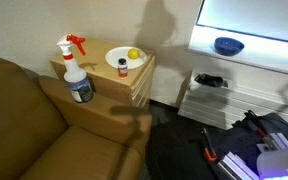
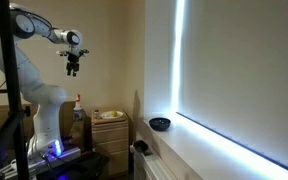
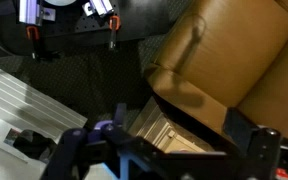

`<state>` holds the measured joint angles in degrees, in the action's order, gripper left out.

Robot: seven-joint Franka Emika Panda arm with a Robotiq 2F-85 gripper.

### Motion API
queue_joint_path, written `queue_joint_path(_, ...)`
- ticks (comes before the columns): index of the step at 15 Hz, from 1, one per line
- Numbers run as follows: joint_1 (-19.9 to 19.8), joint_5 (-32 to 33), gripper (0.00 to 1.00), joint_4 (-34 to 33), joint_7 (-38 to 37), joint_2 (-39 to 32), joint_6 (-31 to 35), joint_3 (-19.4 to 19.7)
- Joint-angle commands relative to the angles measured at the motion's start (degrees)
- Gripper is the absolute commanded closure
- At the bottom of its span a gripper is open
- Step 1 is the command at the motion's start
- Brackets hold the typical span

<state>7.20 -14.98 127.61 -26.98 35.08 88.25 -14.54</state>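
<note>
The hand (image 2: pixel 73 68) hangs open high above the table (image 1: pixel 136 88). A plate (image 1: pixel 114 55) with a lemon (image 1: pixel 134 54) sits near the spray bottle (image 1: pixel 76 72), red-triggered, upright on the couch's armrest by the table.

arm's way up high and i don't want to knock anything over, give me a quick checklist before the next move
1. hand open, nothing in it: ok
2. hand well above the spray bottle, no contact: ok
3. spray bottle upright on the couch's armrest: ok
4. plate apart from the spray bottle: ok
5. hand centred over the spray bottle: cannot tell
</note>
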Motion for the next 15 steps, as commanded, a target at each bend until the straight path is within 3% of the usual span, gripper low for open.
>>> queue_joint_path(1,-0.7,-0.3,0.00,-0.2,0.3,0.0,-0.3,-0.5)
queue_joint_path(11,-1.0,-0.9,0.00,0.3,0.2,-1.7,0.0,-0.3)
queue_joint_path(15,-2.5,-3.7,0.00,8.1,-5.8,-5.3,11.0,-1.4)
